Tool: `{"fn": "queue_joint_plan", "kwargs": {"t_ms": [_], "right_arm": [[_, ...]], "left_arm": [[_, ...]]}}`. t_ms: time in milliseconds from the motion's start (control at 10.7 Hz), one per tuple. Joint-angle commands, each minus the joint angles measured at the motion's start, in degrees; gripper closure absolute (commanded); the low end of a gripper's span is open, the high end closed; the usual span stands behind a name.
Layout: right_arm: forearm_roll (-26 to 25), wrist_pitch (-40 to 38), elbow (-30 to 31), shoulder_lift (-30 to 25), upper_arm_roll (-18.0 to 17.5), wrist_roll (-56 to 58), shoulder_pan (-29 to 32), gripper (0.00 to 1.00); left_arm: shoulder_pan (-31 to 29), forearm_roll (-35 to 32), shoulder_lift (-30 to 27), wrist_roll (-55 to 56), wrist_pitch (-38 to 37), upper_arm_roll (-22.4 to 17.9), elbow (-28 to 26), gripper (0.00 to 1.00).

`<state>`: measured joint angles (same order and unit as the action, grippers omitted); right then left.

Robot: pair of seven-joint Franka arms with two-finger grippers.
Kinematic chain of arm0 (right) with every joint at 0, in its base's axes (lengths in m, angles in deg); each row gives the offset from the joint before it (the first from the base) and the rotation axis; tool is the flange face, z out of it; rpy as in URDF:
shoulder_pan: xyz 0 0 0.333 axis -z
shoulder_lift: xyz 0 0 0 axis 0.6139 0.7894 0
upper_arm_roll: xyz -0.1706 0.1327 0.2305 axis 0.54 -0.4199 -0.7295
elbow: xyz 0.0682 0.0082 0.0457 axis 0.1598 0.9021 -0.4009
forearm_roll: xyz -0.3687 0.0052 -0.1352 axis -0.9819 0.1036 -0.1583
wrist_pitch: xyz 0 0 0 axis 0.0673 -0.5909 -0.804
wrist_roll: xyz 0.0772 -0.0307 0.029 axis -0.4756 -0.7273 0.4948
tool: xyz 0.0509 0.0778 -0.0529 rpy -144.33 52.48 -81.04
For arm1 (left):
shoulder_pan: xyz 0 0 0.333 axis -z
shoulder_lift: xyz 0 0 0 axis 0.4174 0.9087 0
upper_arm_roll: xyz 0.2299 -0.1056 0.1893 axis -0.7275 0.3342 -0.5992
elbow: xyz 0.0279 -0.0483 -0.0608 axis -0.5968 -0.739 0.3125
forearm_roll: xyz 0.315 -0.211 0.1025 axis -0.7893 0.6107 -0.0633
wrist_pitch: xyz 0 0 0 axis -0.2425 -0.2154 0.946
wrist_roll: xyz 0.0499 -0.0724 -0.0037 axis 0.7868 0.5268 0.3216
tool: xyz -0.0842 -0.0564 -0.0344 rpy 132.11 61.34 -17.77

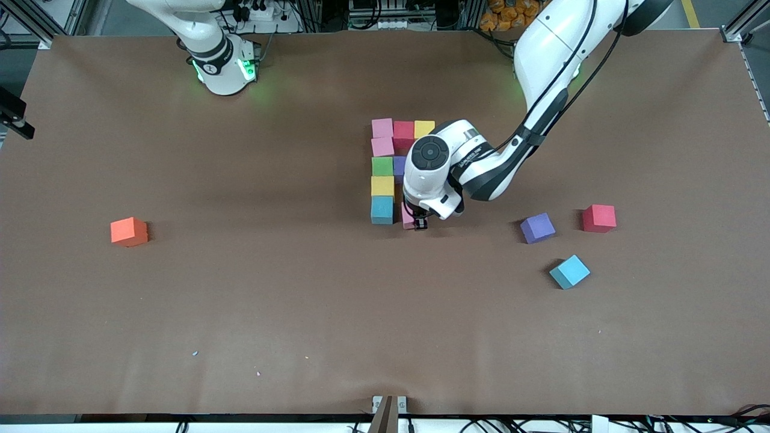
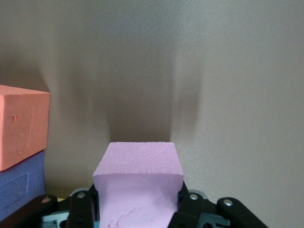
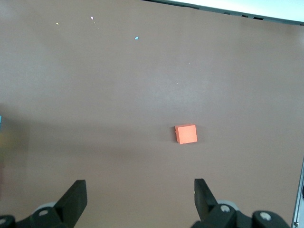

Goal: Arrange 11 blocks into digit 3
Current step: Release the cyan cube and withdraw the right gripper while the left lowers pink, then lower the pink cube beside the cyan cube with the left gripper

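The left gripper [image 1: 419, 224] clamps a pink block [image 2: 138, 183], seen whole only in the left wrist view, beside the figure's light blue block [image 1: 382, 210]. The right gripper [image 3: 141, 198], out of the front view, hangs wide apart over the tabletop [image 1: 240, 300] above an orange block [image 3: 186, 134]

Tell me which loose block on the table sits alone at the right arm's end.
The orange block. The loose purple block, red block and light blue block all cluster toward the left arm's end.
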<state>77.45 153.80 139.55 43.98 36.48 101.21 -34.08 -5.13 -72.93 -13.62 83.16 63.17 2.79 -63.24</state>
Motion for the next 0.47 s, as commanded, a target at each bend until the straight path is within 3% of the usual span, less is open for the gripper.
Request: {"fn": "queue_joint_plan", "kwargs": {"t_ms": [0,375], "right_arm": [[0.8,-1.0,0.2,-0.3,-0.6,0.4,1.0,0.0],[0.5,-1.6,0.3,-0.1,-0.9,0.2,0.8,0.0]], "left_arm": [[0.8,-1.7,0.9,1.8,2.7,-0.2,-0.5,1.0],[1.6,-3.0,1.4,1.8,3.4,-0.3,-0.6,1.0]]}}
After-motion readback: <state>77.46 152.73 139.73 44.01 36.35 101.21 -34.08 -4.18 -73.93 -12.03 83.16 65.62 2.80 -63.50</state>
